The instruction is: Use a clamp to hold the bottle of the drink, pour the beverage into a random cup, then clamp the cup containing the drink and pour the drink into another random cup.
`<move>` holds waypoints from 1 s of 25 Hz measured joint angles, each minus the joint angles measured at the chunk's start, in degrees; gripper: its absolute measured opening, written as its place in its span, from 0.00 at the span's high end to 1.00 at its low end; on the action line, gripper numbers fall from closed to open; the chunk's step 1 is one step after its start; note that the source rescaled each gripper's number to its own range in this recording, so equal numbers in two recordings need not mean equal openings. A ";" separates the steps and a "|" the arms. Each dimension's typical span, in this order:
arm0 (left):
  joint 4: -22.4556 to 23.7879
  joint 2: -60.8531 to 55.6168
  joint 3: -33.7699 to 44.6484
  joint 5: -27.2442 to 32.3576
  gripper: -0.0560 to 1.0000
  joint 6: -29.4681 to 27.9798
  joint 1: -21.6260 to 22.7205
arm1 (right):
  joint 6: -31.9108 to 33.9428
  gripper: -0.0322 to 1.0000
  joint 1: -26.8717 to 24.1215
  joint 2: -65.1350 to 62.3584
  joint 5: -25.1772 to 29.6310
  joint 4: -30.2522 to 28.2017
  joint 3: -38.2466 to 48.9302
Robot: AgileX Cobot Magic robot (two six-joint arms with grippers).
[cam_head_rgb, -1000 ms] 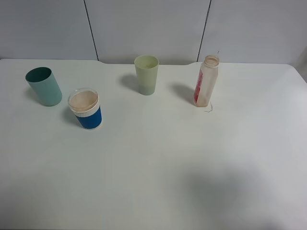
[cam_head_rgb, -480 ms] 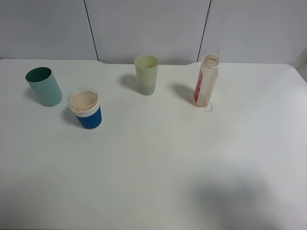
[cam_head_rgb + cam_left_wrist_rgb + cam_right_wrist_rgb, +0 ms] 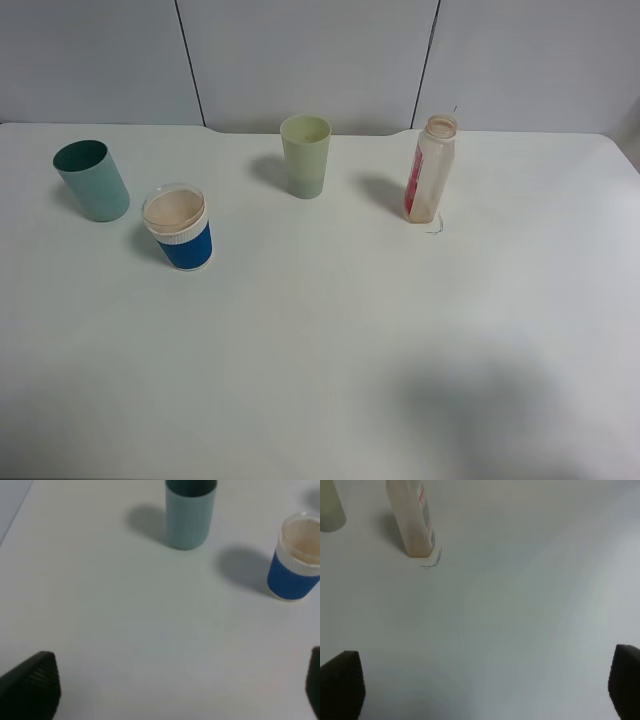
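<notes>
The bottle [image 3: 432, 170] stands upright at the back right, uncapped, its red label on one side; the right wrist view shows the bottle [image 3: 412, 520] too. A pale yellow-green cup [image 3: 305, 155] stands at the back middle. The short blue cup with a white band [image 3: 180, 228] is at the left, its inside pale tan; whether that is the beverage I cannot tell. My left gripper [image 3: 172, 690] is open, short of the blue cup [image 3: 295, 560]. My right gripper [image 3: 482, 682] is open, well short of the bottle. Neither arm shows in the exterior view.
A dark teal tumbler [image 3: 90, 180] stands at the far left behind the blue cup, also seen as the teal tumbler [image 3: 190, 512] in the left wrist view. A thin dark thread mark [image 3: 432, 562] lies by the bottle's base. The white table [image 3: 330, 350] stretches wide in front.
</notes>
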 joint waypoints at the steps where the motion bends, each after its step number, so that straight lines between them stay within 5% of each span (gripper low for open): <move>1: 0.00 0.00 0.00 0.00 0.00 0.00 0.00 | 0.00 0.02 0.00 0.00 -0.01 0.00 0.00; 17: 0.00 0.00 0.00 0.00 0.00 0.00 0.00 | 0.00 0.02 -0.47 0.00 -0.06 0.00 0.00; 25: 0.00 0.00 0.00 0.00 0.00 0.00 0.00 | -0.05 0.02 -9.97 0.00 -0.12 0.00 0.00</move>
